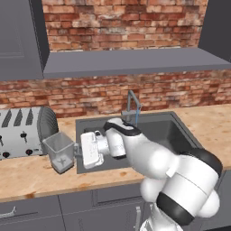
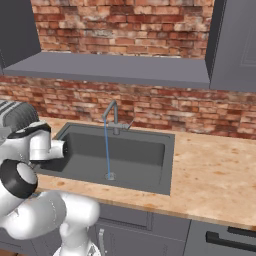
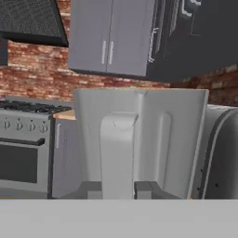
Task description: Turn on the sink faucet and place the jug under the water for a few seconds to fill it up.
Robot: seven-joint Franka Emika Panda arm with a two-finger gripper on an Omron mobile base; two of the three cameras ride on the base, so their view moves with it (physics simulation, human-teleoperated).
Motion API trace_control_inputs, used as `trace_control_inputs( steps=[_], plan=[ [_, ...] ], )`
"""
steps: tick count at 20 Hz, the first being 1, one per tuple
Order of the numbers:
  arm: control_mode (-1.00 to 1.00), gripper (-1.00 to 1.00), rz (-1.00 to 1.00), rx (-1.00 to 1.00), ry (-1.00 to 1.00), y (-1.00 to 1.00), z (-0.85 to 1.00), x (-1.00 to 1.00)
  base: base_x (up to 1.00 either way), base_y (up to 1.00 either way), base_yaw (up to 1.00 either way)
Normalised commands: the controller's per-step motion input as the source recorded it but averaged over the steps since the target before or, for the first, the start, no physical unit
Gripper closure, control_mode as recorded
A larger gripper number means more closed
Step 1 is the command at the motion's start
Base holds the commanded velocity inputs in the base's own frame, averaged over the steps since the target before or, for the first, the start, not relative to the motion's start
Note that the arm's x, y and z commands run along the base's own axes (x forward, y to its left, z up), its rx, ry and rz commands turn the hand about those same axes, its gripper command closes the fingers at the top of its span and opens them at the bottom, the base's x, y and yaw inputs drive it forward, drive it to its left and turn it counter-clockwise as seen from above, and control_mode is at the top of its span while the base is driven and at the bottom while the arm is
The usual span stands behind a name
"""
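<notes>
The clear jug (image 1: 60, 151) stands on the wooden counter just left of the sink (image 1: 169, 131), next to the toaster. My gripper (image 1: 77, 150) reaches in sideways from the right and is shut on the jug's side handle. In the hand view the handle (image 3: 118, 153) runs up between the two fingertips (image 3: 94, 189), with the jug's body (image 3: 172, 139) right behind it and my gripper (image 3: 118, 190) closed around it. The sink faucet (image 2: 112, 116) is running: a thin blue stream of water (image 2: 107, 150) falls to the drain of the sink (image 2: 145, 150).
A silver toaster (image 1: 22, 131) stands against the jug's left side on the counter (image 1: 27, 180). A brick wall and a grey ledge (image 1: 131, 63) rise behind the sink. To the right of the sink the counter (image 2: 215, 170) continues. A stove (image 3: 23, 144) shows beyond the jug.
</notes>
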Motion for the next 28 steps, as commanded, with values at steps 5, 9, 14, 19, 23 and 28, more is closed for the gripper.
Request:
trace_control_inputs(
  steps=[5,9,14,19,23,28],
  plan=[
    [-1.0,1.0,-0.03,0.13,0.0,-0.99,0.67,-0.46,0.0,0.0,0.0],
    [-1.0,1.0,-0.1,0.09,0.03,-1.0,0.69,-0.08,0.0,0.0,0.0],
    [-1.0,1.0,-0.14,0.01,0.12,-1.0,0.37,0.17,0.0,0.0,0.0],
    [-1.0,1.0,-0.1,-0.01,0.16,-0.93,-0.01,0.31,0.0,0.0,0.0],
    [-1.0,1.0,-0.04,-0.08,0.08,-0.96,-0.28,0.28,0.0,0.0,0.0],
    [-1.0,1.0,0.0,-0.14,0.07,-0.86,-0.45,0.35,0.0,0.0,0.0]
  ],
)
